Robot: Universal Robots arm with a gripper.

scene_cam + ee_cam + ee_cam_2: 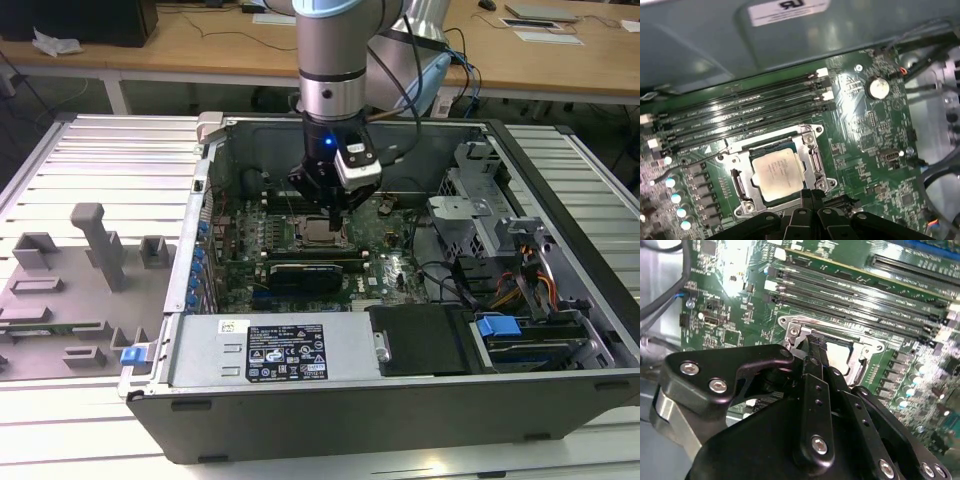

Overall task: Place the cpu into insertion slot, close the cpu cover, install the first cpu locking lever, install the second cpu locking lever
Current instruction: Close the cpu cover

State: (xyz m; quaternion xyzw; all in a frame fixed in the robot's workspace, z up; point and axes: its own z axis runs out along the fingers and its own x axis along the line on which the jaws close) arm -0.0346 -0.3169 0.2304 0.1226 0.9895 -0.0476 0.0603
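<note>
1. Exterior view: the gripper (338, 215) is seen inside the open computer case (300, 410), just above the motherboard (390, 270) and well apart from the grey fixtures (100, 245) at the exterior view's left.
2. In the first wrist view, the cpu (777, 175) is seated in the insertion slot (765, 149), silver top upward.
3. The cpu cover (812, 150) is laid flat over the slot, and the chip is framed by its window.
4. The fingers (806, 200) are pressed together with nothing held between them. Their tips are placed at the cover's edge, just beside the cpu. Whether the edge is touched cannot be told.
5. The memory slots (740, 112) are found beyond the socket, on the side away from the gripper.
</note>
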